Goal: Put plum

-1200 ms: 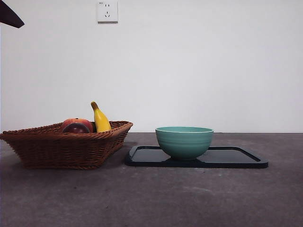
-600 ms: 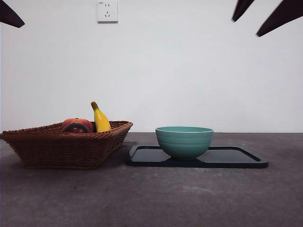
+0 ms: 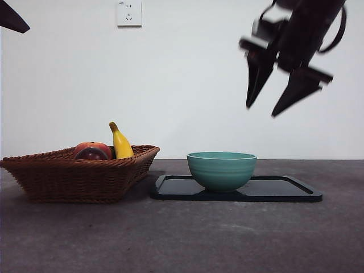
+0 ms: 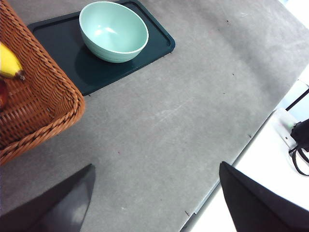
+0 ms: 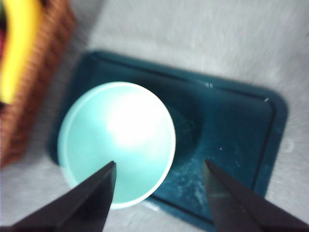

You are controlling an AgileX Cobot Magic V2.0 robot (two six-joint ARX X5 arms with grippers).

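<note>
Black jaws of the right gripper (image 3: 267, 108) are spread, empty, tilted high above the teal bowl (image 3: 221, 170) on the dark tray (image 3: 284, 190). The plum (image 3: 91, 153) is seen in the wicker basket (image 3: 74, 179), beside the banana (image 3: 120, 143). The left gripper (image 4: 157, 193) is held open, apart.

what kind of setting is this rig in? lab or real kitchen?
Probably a lab tabletop staged as a kitchen, not a real one: a grey table against a bare white wall with one wall socket, holding only a wicker basket and a teal bowl on a dark tray.
</note>
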